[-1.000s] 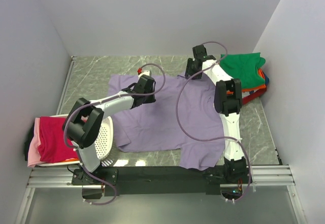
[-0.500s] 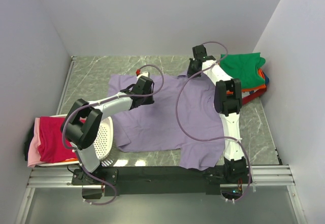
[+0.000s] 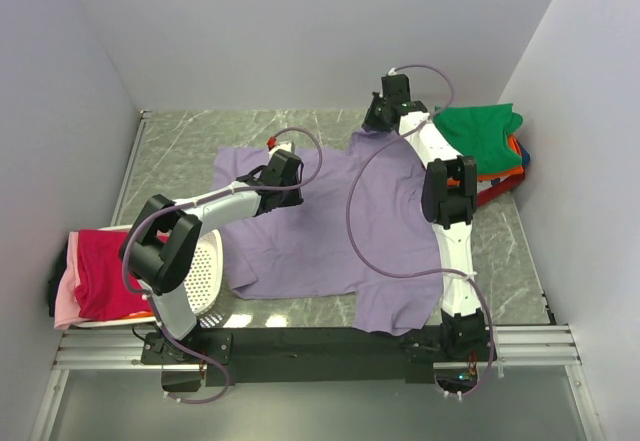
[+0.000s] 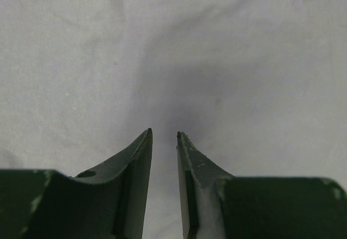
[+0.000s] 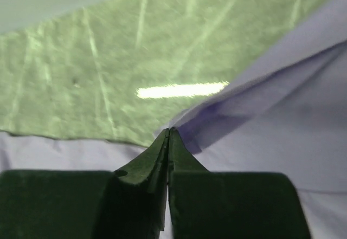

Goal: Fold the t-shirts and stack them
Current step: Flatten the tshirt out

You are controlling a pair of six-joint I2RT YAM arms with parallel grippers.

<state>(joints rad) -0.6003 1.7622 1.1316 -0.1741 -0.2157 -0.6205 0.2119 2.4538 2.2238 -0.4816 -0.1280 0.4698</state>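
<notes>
At the near edge of the table [image 3: 180,141], where both arms are bolted, a sleeve of the lavender shirt [image 3: 330,231] lies just in front of the right arm's base, and the rest of the shirt is spread flat across the middle of the marbled green surface. To the near left sits the white perforated basket [image 3: 207,266], with a magenta-red shirt [image 3: 100,271] draped over its left side and a pink shirt [image 3: 65,306] showing beneath that at the left edge. Further in, the left gripper [image 3: 272,147] is down over the shirt's far-left part, close to the shoulder. Its wrist camera shows the left gripper [image 4: 164,134] with its two dark fingers standing a little apart, a narrow gap between the tips, nothing caught in that gap, and plain cloth [image 4: 217,44] filling the view beyond; whether the tips touch the cloth cannot be told. Further still, at the shirt's far edge, the right gripper [image 3: 372,126] is clamped tight. From its wrist camera the right gripper [image 5: 168,130] has its fingers pressed together, and a raised fold of lavender cloth [image 5: 282,136] runs up to the tips, pinched there above the table. At the far right corner, a folded green shirt [image 3: 480,131] lies on top of an orange shirt [image 3: 497,173], close beside the lavender one.
</notes>
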